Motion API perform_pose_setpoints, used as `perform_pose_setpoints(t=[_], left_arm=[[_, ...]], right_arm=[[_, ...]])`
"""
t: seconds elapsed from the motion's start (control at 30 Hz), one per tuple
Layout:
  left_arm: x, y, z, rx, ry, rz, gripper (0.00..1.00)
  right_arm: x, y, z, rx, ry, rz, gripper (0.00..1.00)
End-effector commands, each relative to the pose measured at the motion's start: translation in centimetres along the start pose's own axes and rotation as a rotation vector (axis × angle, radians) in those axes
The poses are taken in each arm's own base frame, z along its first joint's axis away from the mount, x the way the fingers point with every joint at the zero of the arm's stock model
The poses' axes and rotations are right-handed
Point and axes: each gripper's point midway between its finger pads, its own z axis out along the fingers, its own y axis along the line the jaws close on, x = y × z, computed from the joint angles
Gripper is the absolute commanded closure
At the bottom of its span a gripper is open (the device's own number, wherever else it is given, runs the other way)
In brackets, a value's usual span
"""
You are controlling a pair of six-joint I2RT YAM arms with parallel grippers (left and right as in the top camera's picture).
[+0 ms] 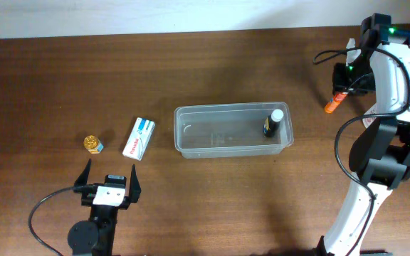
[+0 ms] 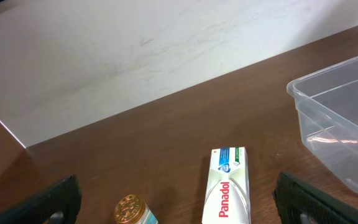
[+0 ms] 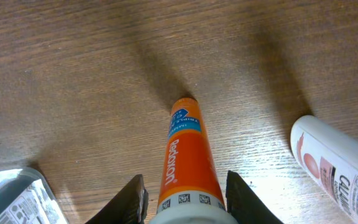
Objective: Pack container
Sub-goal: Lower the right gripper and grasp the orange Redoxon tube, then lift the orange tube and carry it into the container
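One small bottle (image 1: 272, 122) already sits at the right end of the container (image 1: 179, 132), which rests mid-bench (image 1: 212, 57). The right gripper (image 3: 185, 196) straddles an orange tube (image 3: 184, 149) at the far right, fingers close along its sides, likely to carry it over; whether they clamp it I cannot tell. The left gripper (image 1: 110, 172) waits open and empty near the pill box (image 1: 139, 138) and gold-capped jar (image 1: 93, 144), probably its share.
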Motion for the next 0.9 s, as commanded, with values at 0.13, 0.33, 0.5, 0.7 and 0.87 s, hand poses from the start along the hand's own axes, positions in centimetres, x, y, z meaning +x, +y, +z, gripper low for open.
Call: perform_pose_setpoints(t=[0.13,0.33,0.5,0.7,0.87], left_arm=[[0.0,-0.1,0.0,0.005,-0.005,0.011,0.01],[0.0,-0.1,0.0,0.005,-0.005,0.011,0.01],[0.0,-0.1,0.0,0.005,-0.005,0.011,0.01],[0.0,-0.1,0.0,0.005,-0.005,0.011,0.01],[0.0,-0.1,0.0,0.005,-0.005,0.011,0.0]], right_arm=[[0.3,-0.3,0.6,0.008,0.022,0.012,0.74],[0.3,-0.3,0.6,0.008,0.02,0.012,0.78],[0.1,-0.2,-0.2,0.004,0.011,0.011,0.78],[-0.5,1.6,-3.8,-0.094,-0.027,0.009,0.78],[-0.3,3.8,-8.4,-0.216,-0.07,0.002,0.78]])
